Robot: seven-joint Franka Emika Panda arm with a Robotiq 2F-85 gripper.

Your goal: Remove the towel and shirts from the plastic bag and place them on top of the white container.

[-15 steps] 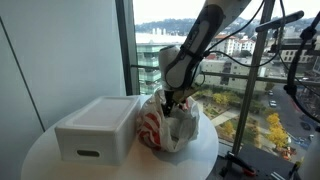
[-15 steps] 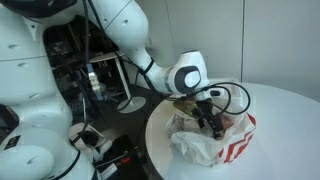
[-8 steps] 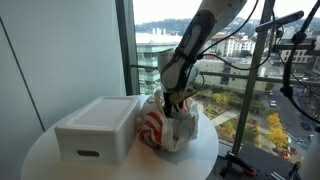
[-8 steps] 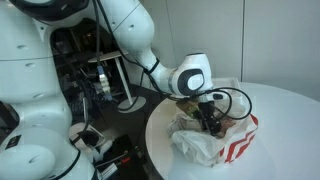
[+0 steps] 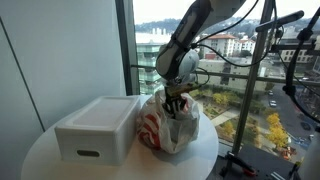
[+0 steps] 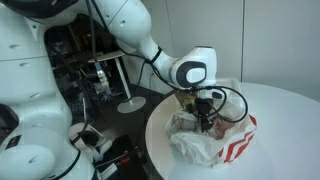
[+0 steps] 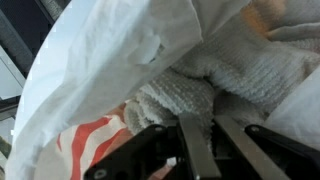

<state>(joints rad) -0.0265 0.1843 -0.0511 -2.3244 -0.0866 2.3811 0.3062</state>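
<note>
Currently, in an exterior view, the white container (image 5: 95, 125) sits on the round tabletop (image 5: 203, 160) with its lid flat and its handle slot facing the camera. The plastic bag (image 5: 152, 125) stands just beside the container, at its 3 o'clock, mouth upward, red rings on its near side. The arm (image 5: 190, 40) descends from 1 o'clock, and the tool (image 5: 176, 103) is lowered into the bag mouth. From this angle the position of the jaws cannot be determined. A window (image 5: 265, 95) onto a city street lies behind.

In an exterior view from the opposite side, the plastic bag (image 6: 210, 148) lies crumpled near the tabletop (image 6: 285, 120) edge, red stripes at its 4 o'clock. The tool (image 6: 206, 122) points straight down into the open bag, with a black cable looping off at 3 o'clock. The bag contents are too small to identify here.

In the wrist view, white film of the plastic bag (image 7: 100, 60) fills the frame from 9 to 12 o'clock, with red stripes at 8 o'clock. The towel (image 7: 180, 98), pale looped cloth, lies inside the bag at centre. The tool (image 7: 212, 120) enters from 6 o'clock. Its fingers (image 7: 196, 145) stand drawn nearly together, tips sunk into the towel, apparently clamped on a fold of it.
</note>
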